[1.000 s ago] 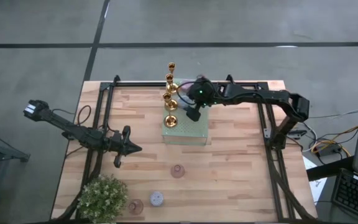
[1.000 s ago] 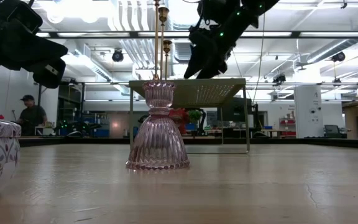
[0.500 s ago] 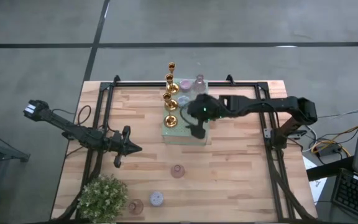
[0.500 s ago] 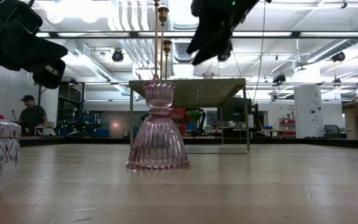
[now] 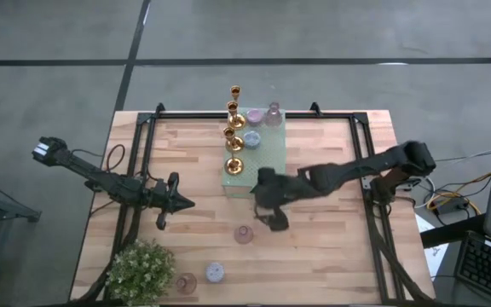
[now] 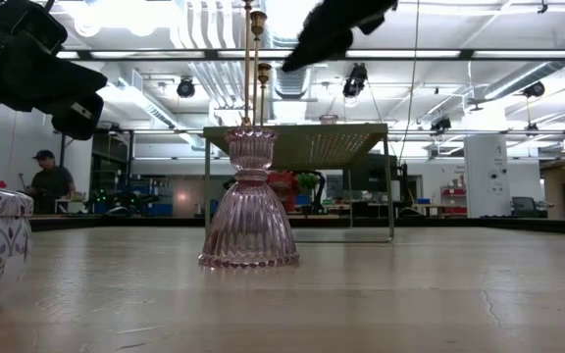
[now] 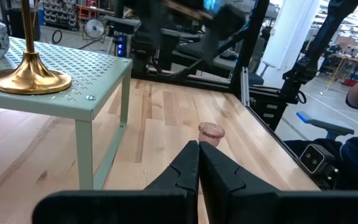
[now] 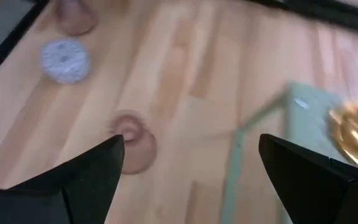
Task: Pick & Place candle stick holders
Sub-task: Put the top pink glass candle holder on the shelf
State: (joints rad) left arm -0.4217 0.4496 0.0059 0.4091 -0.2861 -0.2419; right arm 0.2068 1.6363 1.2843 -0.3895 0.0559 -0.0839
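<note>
Gold candlesticks (image 5: 233, 128) and a couple of small holders (image 5: 252, 139) already sit on my green stand (image 5: 271, 158). My right gripper (image 5: 273, 218) hangs wide open and empty near the pink holder (image 5: 244, 234); two more (image 5: 215, 272) wait beside the plant (image 5: 141, 271). Left gripper (image 5: 165, 203) is parked, fingers together.

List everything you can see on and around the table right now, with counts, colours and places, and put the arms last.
Gold candlesticks: three, shiny gold, in a row along the left edge of the raised green stand.
Squat holders on the stand: three, pink, lilac and pale blue, at its far end.
Raised stand: one, pale green, perforated, at the table's far middle.
Pink ribbed holder: one, on the bare wood in front of the stand.
Pale patterned holder: one, near the front edge.
Pink holder: one, beside the plant.
Potted plant: one, bushy green, front left corner.
Left gripper: shut, waiting over the table's left half.
Right gripper: open, empty, just right of the pink ribbed holder.
</note>
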